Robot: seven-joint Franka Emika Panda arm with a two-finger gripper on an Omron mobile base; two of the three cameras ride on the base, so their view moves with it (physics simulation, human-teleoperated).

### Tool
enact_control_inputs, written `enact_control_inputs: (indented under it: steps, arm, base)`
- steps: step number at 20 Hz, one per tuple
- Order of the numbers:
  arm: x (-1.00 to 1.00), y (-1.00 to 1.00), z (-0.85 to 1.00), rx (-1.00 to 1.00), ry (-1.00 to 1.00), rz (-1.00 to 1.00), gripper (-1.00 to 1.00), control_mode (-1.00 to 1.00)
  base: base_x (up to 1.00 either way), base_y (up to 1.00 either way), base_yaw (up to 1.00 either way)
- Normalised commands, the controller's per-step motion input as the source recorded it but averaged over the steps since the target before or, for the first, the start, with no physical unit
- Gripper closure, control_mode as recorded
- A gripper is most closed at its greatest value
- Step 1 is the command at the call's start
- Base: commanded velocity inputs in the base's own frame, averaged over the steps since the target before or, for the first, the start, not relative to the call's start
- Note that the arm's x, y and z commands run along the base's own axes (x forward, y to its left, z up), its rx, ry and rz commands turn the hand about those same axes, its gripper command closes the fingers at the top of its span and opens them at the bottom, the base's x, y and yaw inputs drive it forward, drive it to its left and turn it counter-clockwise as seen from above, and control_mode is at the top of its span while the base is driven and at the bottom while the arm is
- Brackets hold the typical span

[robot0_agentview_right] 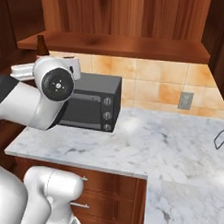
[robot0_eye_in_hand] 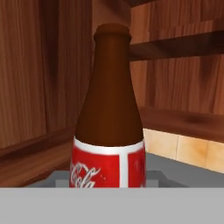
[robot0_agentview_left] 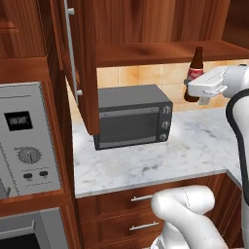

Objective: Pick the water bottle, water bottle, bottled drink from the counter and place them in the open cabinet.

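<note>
The bottled drink (robot0_agentview_left: 195,73), a slim brown bottle with a red label, hangs upright in the air above the counter (robot0_agentview_left: 146,160), its neck level with the cabinet shelf (robot0_agentview_left: 160,52). My gripper (robot0_agentview_left: 193,85) is shut on its labelled body from the right. In the hand view the bottled drink (robot0_eye_in_hand: 109,122) stands close and upright, with the wooden shelf (robot0_eye_in_hand: 183,120) behind it. In the right base view its neck (robot0_agentview_right: 41,45) rises behind my arm. The cabinet door (robot0_agentview_left: 80,63) stands open at the left. The water bottles are out of view.
A dark toaster oven (robot0_agentview_left: 131,116) sits on the counter under the cabinet, left of the held bottle. A wall oven panel (robot0_agentview_left: 29,141) fills the far left. Wooden drawers (robot0_agentview_left: 141,214) run below the counter. A wall socket (robot0_agentview_right: 185,100) is on the tiled backsplash.
</note>
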Motion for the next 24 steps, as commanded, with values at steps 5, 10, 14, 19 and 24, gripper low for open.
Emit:
enact_control_inputs:
  steps: [5,10,14,19,24]
  arm:
    - [0.39,-0.07,0.11,0.0,-0.09,0.0,1.0,-1.0]
    - [0.38,-0.02,0.24,0.0,-0.04,0.0,1.0,-1.0]
    - [0.55,0.0,0.25,0.0,0.0,0.0,1.0,-1.0]
    - [0.57,0.0,0.25,0.0,0.0,0.0,1.0,-1.0]
    - [0.55,0.0,0.08,0.0,0.0,0.0,1.0,-1.0]
  base:
    - [0.0,0.0,0.0]
    - [0.0,0.0,0.0]
    - [0.0,0.0,0.0]
    - [0.0,0.0,0.0]
    - [0.0,0.0,0.0]
